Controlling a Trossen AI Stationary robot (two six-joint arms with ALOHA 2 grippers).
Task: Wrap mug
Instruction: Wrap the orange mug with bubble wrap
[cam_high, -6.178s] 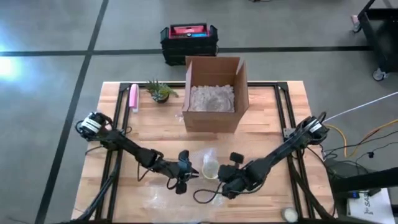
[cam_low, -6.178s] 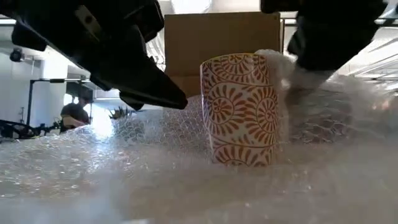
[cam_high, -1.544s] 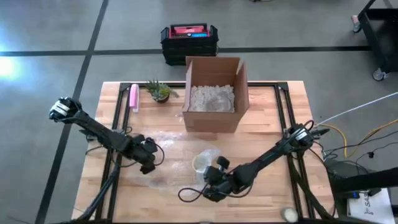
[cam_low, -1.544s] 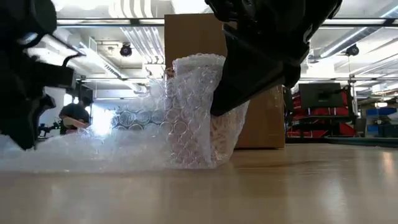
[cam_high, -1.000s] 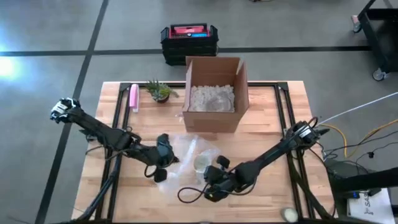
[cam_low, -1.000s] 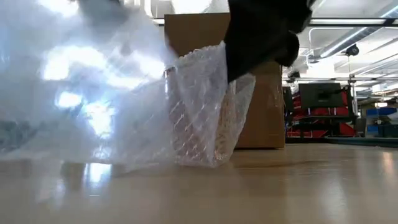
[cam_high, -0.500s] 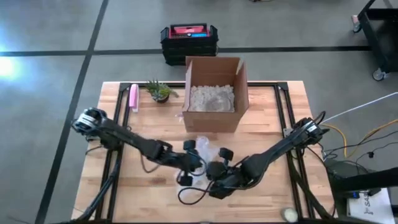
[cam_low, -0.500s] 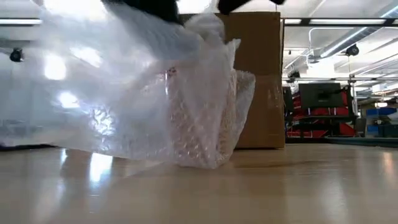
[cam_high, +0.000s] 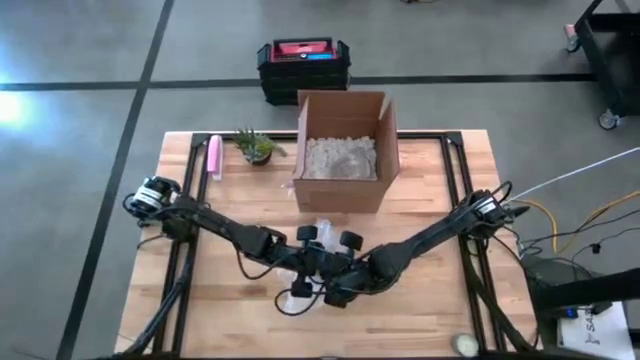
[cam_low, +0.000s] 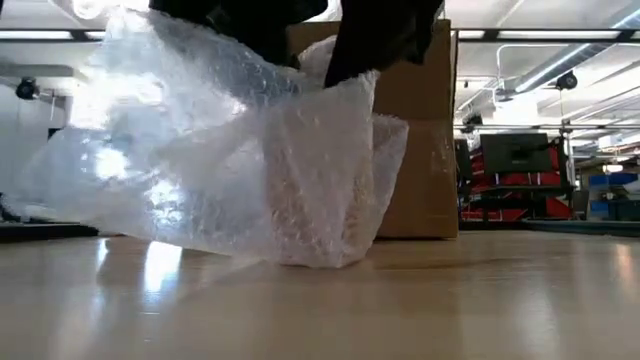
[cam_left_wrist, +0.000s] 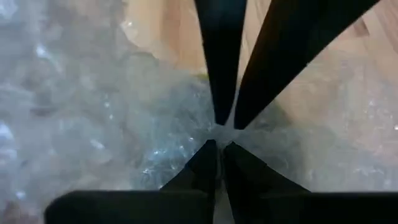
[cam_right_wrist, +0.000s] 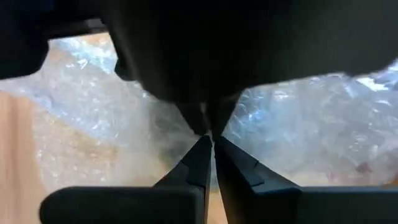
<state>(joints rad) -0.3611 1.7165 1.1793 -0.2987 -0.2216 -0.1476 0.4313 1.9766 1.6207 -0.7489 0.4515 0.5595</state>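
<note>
Mug (cam_low: 320, 200) upright under bubble wrap (cam_low: 200, 150), just in front of cardboard box (cam_high: 343, 150); left gripper (cam_left_wrist: 219, 138) and right gripper (cam_right_wrist: 210, 138) both pinch wrap directly above it, tips nearly touching.

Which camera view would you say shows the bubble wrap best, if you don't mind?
The low view: the bubble wrap fills it side-on, bunched up off the table. The high view shows only a small pale patch between the two grippers. Both wrist views see just close-up wrap past their pinched fingers.
</note>
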